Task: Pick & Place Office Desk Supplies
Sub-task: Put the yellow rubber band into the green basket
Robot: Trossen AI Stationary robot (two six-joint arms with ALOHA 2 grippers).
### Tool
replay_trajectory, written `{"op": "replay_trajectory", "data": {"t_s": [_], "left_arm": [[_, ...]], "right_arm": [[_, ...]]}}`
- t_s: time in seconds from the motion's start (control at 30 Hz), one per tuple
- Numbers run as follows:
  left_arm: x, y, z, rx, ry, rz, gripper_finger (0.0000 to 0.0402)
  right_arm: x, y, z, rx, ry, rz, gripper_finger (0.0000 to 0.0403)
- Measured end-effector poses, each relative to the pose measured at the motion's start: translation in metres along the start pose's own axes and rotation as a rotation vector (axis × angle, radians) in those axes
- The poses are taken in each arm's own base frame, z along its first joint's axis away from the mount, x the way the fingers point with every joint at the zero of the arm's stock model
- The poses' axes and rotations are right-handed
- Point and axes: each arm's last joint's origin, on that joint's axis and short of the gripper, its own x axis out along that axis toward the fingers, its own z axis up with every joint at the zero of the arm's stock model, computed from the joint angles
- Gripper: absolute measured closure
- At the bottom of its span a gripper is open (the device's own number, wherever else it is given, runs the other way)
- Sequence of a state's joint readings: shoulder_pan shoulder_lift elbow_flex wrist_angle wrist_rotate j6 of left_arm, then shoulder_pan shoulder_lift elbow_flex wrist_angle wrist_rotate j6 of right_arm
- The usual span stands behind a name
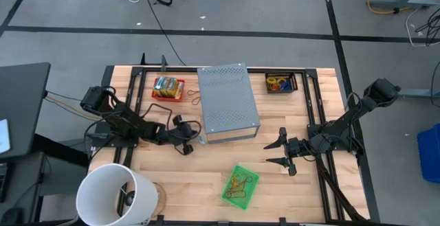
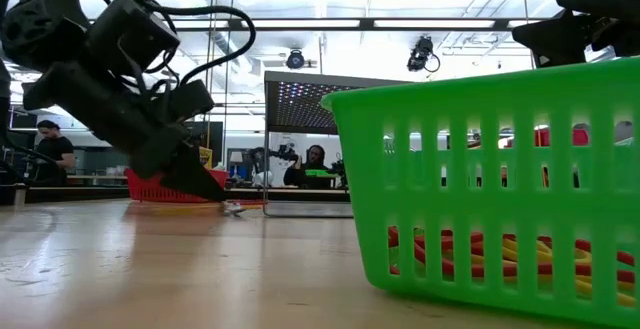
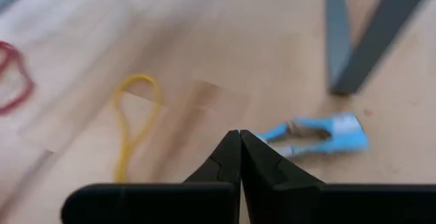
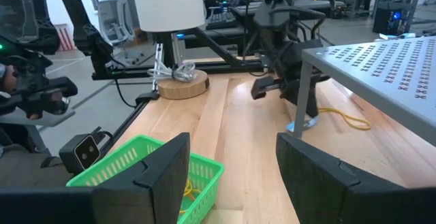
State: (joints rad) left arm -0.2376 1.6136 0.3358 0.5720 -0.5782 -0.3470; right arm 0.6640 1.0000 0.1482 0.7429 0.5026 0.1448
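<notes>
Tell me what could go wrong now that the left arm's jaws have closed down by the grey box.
1. The left gripper looks shut on nothing: the blue item and yellow rubber band lie beside it, so it may lift empty.
2. It sits close to the grey box, whose leg it could knock.

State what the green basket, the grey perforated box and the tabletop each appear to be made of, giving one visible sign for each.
Green basket: probably moulded plastic, slightly glossy, with even slotted walls. Grey perforated box: likely painted or coated sheet metal, matt, with thin flat panels and rows of punched holes. Tabletop: wood, light with a smooth finish, showing plank seams and grain.
</notes>
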Motion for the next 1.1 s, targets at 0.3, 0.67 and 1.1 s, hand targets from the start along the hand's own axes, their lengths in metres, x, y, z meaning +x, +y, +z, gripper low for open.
{"op": "replay_trajectory", "data": {"t_s": [0.3,0.67,1.1], "left_arm": [[0.004,0.009,0.001,0.112,0.014,0.068,0.0337],[0.017,0.034,0.002,0.002,0.107,0.099,0.0222],[0.028,0.061,0.003,-0.118,0.203,0.014,0.0291]], "right_arm": [[0.0,0.0,0.0,0.015,0.002,0.0,0.0177],[0.0,0.0,-0.001,0.015,0.006,-0.001,0.0177],[0.0,0.0,-0.001,0.02,0.008,-0.002,0.0177]]}}
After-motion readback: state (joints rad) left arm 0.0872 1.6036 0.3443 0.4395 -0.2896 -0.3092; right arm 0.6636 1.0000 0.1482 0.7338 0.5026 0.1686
